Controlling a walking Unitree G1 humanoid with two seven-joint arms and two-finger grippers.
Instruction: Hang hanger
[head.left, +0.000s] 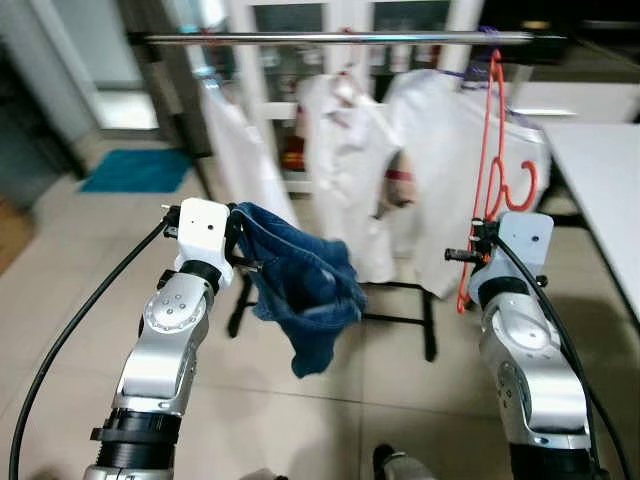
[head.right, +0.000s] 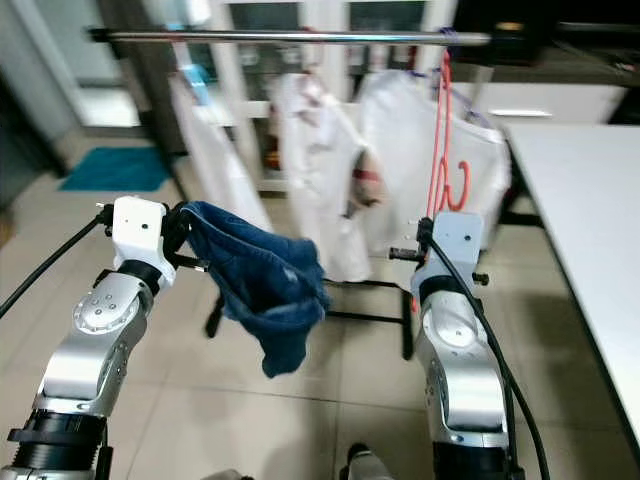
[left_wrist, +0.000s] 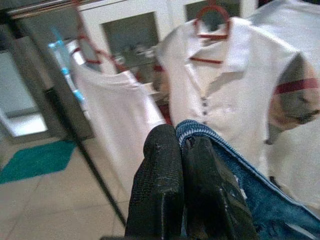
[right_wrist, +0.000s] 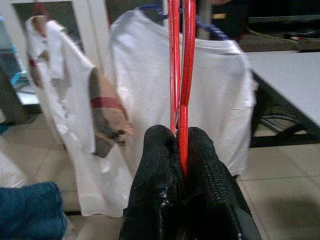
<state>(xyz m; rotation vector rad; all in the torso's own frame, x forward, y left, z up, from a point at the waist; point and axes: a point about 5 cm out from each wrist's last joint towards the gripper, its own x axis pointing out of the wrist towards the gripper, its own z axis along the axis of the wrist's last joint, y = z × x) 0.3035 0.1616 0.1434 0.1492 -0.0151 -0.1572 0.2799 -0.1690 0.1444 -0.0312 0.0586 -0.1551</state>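
A red plastic hanger (head.left: 492, 170) stands upright in front of me, its top reaching up to the silver rail (head.left: 340, 38). My right gripper (right_wrist: 179, 150) is shut on the hanger's lower bars (right_wrist: 181, 75). My left gripper (left_wrist: 182, 150) is shut on the hem of a blue denim garment (head.left: 305, 285), which droops from it toward the floor. In the right eye view the hanger (head.right: 442, 140) rises from the right gripper to the rail's right end.
White shirts (head.left: 345, 165) and a white tee (head.left: 460, 150) hang on the rail over a black rack base (head.left: 395, 318). A white table (head.left: 605, 190) runs along the right. A teal mat (head.left: 135, 170) lies on the tiled floor at far left.
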